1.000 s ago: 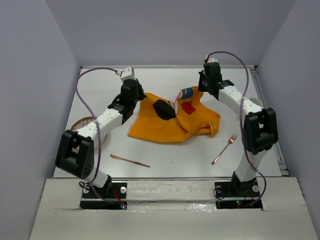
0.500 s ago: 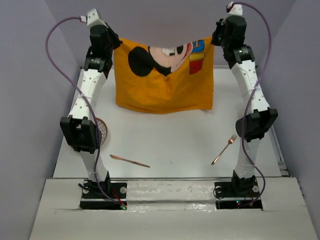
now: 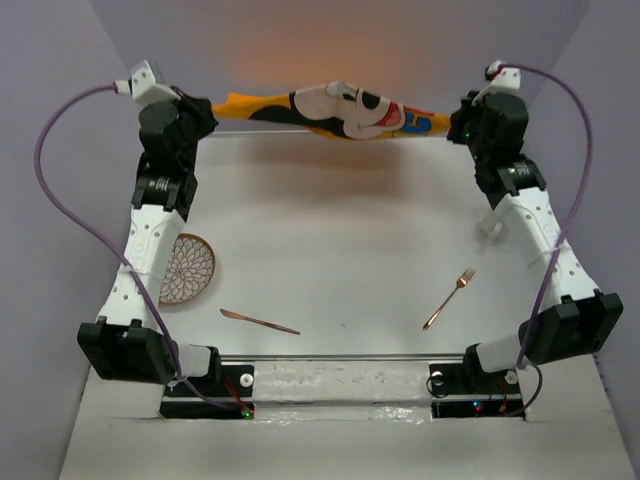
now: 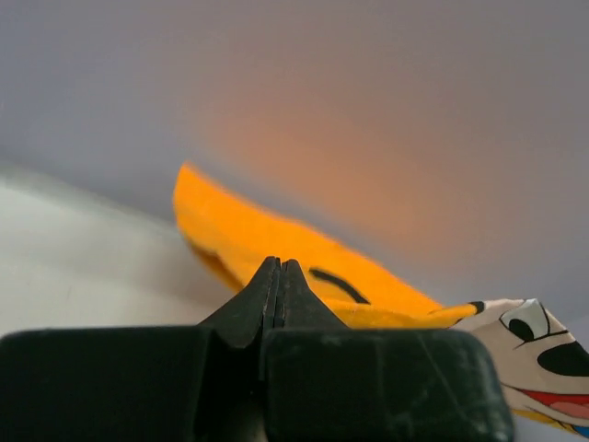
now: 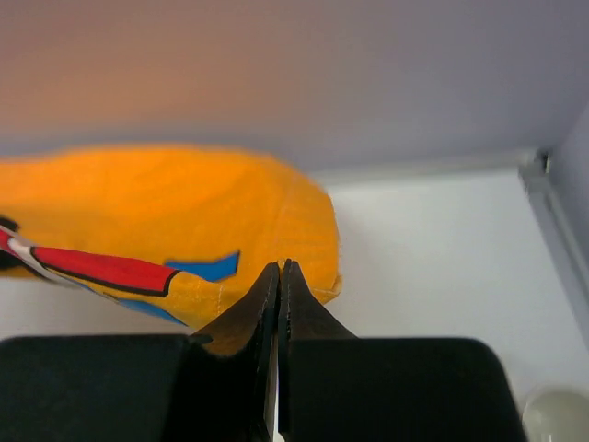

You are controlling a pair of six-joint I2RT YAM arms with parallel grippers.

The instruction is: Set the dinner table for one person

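The orange Mickey Mouse mat (image 3: 340, 108) hangs in the air above the far edge of the counter (image 3: 340, 230), stretched between 2 claws. The left claw (image 3: 207, 104) is pressed together on the mat's left end, and the right claw (image 3: 452, 128) is pinched on its right end. Both wrist views show only a thin bit of cloth between the tips.

**Risks**
- A grip that shallow could let 1 corner slip if the arms pull apart further, and the mat would then swing and drop in a heap.
- The cloth looks rolled along its length, so lowering it without opening it would likely leave folds.
- Laid too near, it could cover or drag the cutlery.
- The right forearm passes just beside a pale cup-like thing (image 3: 490, 228) and could knock it on the way down.

**Count**
- 1 mat
- 1 patterned plate (image 3: 187, 268) at the left
- 1 knife (image 3: 259, 321)
- 1 fork (image 3: 448, 299)
- 1 pale cup-like thing
- 2 arms
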